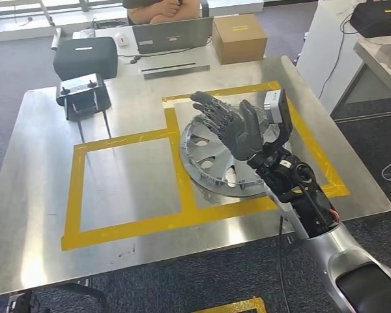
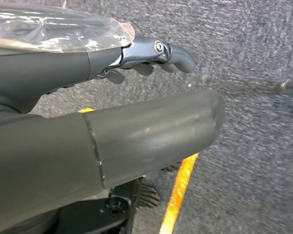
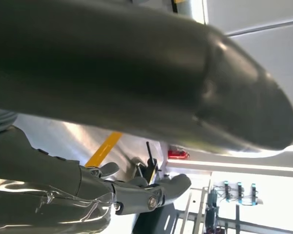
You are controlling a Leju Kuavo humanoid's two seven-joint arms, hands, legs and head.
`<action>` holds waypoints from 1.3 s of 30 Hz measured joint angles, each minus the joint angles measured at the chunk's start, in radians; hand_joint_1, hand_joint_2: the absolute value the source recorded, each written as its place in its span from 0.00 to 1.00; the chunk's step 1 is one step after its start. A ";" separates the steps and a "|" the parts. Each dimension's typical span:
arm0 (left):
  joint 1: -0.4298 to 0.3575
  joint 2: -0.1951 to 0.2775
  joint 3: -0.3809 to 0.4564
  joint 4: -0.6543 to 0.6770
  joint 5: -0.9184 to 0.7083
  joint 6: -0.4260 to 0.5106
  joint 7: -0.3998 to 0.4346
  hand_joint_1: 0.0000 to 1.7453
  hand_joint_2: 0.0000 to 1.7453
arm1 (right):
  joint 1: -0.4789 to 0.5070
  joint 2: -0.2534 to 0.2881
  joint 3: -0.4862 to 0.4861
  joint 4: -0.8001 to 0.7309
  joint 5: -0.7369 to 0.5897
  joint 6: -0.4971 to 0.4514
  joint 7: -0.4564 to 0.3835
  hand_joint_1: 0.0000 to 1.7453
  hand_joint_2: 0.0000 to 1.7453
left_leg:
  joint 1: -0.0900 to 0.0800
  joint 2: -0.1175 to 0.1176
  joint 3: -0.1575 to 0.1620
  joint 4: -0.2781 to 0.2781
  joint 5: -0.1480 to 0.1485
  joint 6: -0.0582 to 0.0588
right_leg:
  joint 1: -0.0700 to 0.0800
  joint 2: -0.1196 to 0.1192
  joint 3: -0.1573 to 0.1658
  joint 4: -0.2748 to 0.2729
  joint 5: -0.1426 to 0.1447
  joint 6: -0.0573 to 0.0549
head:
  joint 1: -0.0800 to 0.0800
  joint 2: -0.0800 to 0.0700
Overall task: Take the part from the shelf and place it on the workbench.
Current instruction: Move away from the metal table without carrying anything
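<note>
Lying flat inside the yellow tape frame (image 1: 174, 222) near the workbench's (image 1: 36, 215) right edge, the hubcap (image 1: 218, 163) is overhung by the right hand (image 1: 230, 124), fingers spread, nothing held.

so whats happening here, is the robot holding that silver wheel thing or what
The silver wheel cover lies flat on the metal workbench, inside the right-hand yellow taped box. The robot's right hand hovers just above it with fingers spread, holding nothing. The left hand hangs down over the carpet, also holding nothing. A person sits behind a laptop at the far side, not touching the part.
</note>
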 joint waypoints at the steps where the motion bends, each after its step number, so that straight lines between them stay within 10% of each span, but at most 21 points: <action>1: 0.000 0.001 0.000 0.000 0.000 0.000 0.000 0.00 0.00 | 0.002 0.001 0.000 -0.003 0.000 -0.002 0.002 0.00 0.00 | 0.002 0.000 -0.002 -0.002 0.004 -0.007 | 0.001 0.001 -0.003 0.002 0.004 -0.010 | -0.004 0.000; 4: 0.000 0.001 0.000 0.000 0.000 0.001 0.000 0.00 0.00 | 0.003 0.003 0.001 -0.014 -0.002 -0.009 0.007 0.00 0.00 | 0.007 0.003 -0.032 0.063 -0.050 -0.021 | 0.001 -0.003 -0.013 -0.001 0.020 -0.036 | -0.012 0.000; 8: 0.001 0.000 0.000 0.000 0.000 0.001 0.000 0.00 0.00 | 0.008 0.004 0.002 -0.021 -0.003 -0.012 0.010 0.00 0.00 | 0.007 0.006 -0.112 0.291 -0.176 -0.026 | 0.009 -0.006 -0.039 -0.001 0.039 -0.050 | -0.020 0.000; 13: -0.006 0.001 0.000 0.000 -0.004 0.000 0.000 0.00 0.00 | 0.008 0.004 0.001 -0.037 -0.004 -0.019 0.010 0.00 0.00 | -0.002 0.006 0.062 0.038 -0.094 -0.001 | 0.018 -0.005 -0.063 0.000 0.062 -0.041 | -0.019 0.000; 17: -0.009 0.002 0.000 0.000 -0.005 0.000 0.000 0.00 0.00 | 0.009 0.004 -0.002 -0.045 -0.004 -0.022 0.011 0.00 0.00 | -0.009 0.007 0.076 -0.003 -0.075 0.020 | 0.016 -0.005 -0.069 -0.001 0.074 -0.018 | -0.016 0.000; 22: -0.010 -0.001 0.000 0.000 -0.006 0.000 0.001 0.00 0.00 | 0.012 0.004 -0.003 -0.050 -0.004 -0.029 0.012 0.00 0.00 | -0.005 0.013 0.053 -0.013 -0.044 0.042 | 0.014 -0.007 -0.141 0.224 -0.093 0.003 | -0.003 0.000; 24: -0.008 -0.002 0.000 0.000 -0.006 0.000 0.001 0.00 0.00 | 0.016 0.004 -0.003 -0.050 -0.004 -0.032 0.013 0.00 0.00 | -0.006 0.014 0.037 -0.012 -0.033 0.041 | 0.014 -0.007 -0.143 0.286 -0.120 0.006 | -0.002 0.000; 29: -0.007 -0.005 0.000 0.000 -0.007 0.000 0.001 0.00 0.00 | 0.016 0.004 -0.006 -0.053 -0.004 -0.036 0.013 0.00 0.00 | -0.008 0.013 0.012 -0.004 -0.012 0.024 | 0.018 -0.006 0.046 0.008 -0.030 -0.010 | 0.001 0.000; 33: -0.008 -0.004 0.000 0.000 -0.008 0.001 0.001 0.00 0.00 | 0.015 0.004 -0.008 -0.057 -0.004 -0.037 0.013 0.00 0.00 | -0.009 0.013 0.001 0.000 -0.002 -0.001 | 0.021 -0.007 0.042 -0.019 -0.010 -0.037 | -0.004 0.000; 39: -0.007 -0.005 0.000 0.000 -0.009 0.001 0.001 0.00 0.00 | 0.016 0.004 -0.008 -0.060 -0.004 -0.039 0.012 0.00 0.00 | -0.002 0.012 -0.100 0.290 -0.186 -0.026 | 0.017 -0.011 -0.022 -0.023 0.042 -0.061 | -0.020 0.000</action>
